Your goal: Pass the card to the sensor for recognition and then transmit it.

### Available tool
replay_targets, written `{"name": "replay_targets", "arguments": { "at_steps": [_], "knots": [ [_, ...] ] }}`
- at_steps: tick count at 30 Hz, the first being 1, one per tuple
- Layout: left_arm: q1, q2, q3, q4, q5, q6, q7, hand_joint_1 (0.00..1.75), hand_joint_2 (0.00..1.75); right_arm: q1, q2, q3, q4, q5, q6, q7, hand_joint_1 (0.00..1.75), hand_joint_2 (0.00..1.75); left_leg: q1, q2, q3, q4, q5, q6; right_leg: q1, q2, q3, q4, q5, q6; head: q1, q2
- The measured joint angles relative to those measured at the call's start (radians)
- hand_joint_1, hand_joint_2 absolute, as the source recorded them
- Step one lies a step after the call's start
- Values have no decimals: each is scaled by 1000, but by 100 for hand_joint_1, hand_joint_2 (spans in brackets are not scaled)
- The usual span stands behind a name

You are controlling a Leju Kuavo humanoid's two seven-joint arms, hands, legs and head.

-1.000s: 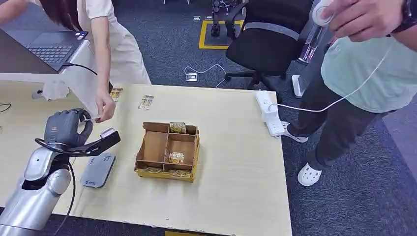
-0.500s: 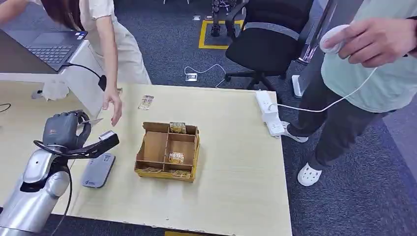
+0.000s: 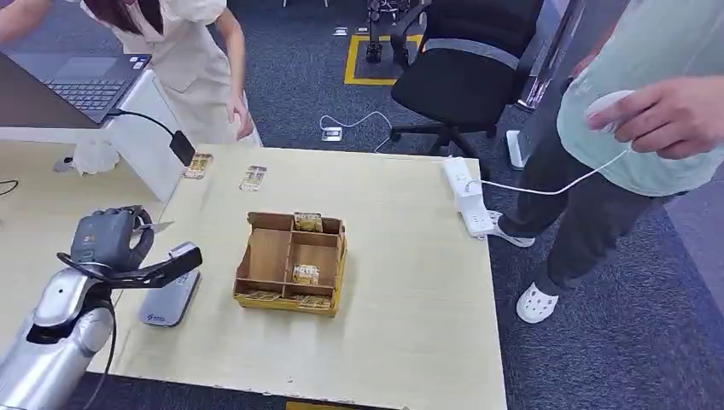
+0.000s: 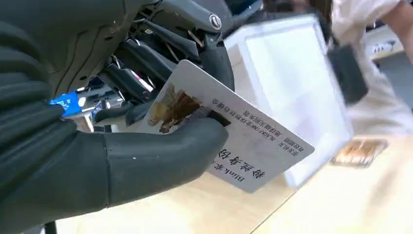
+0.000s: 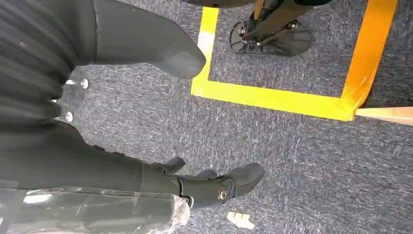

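— Where's the card (image 4: 229,141) against the fingers (image 4: 146,73)?
— Pinched in the left hand (image 3: 109,236): thumb (image 4: 160,158) pressed across the printed face, darker fingers behind the back. Sticks out past the thumb tip, printed end free (picture and lines of text readable in the left wrist view, turned about).

— And seen from the head?
— Just a thin pale edge of the card poking from the left hand toward the table (image 3: 410,282) middle. Held above the table's left edge, just behind the grey sensor (image 3: 169,297) lying flat there. Not touching it.

— Anything the head view adds?
— Cardboard box (image 3: 292,262) with compartments at mid-table, small packets inside. Two loose packets (image 3: 253,178) near the far edge. White power strip (image 3: 466,196) on the far right side. One person bending at the laptop (image 3: 81,79), another standing on the right holding a white corded device (image 3: 608,107).

— The right hand (image 5: 185,126)?
— Hanging over grey carpet with yellow tape (image 5: 272,97); thumb and fingers apart, nothing between them.
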Motion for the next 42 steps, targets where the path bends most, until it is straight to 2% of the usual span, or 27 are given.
{"name": "replay_targets", "arguments": {
  "at_steps": [10, 14, 20, 36, 42],
  "knots": [
    [158, 63, 12, -18, 51, -63, -72, 175, 175, 4, 0, 0, 0, -10, 1, -2, 0, 175, 0, 0, 0, 0, 0, 0, 0, 0, 0, 0, 0, 0, 0, 0],
    [218, 67, 34, -35, 57, -63, -78, 175, 175, 4, 0, 0, 0, -10, 0, -2, 0, 175, 0, -1, 0, 0, 0, 0, 0, -1, 0, 0, 0, 0, 0, 0],
    [248, 67, 46, -49, 62, -63, -79, 175, 175, 4, 0, 0, 0, -10, 0, -2, 0, 175, 0, -1, 0, 0, 0, 0, 0, -1, 1, 0, 0, 0, 0, 0],
    [308, 22, 47, -70, 80, -62, -102, 175, 175, 3, 0, 0, 0, -6, -1, -2, 0, 175, 0, -1, 0, 0, 0, 0, 0, -1, 1, 0, 0, 0, 0, 0],
    [333, -6, -2, -68, 77, -50, -85, 175, 175, 3, 0, -2, 0, 5, 0, 6, 0, 175, 0, -1, 1, 0, 0, 0, 0, -2, 1, 0, 0, 0, 0, 0]
  ]
}}
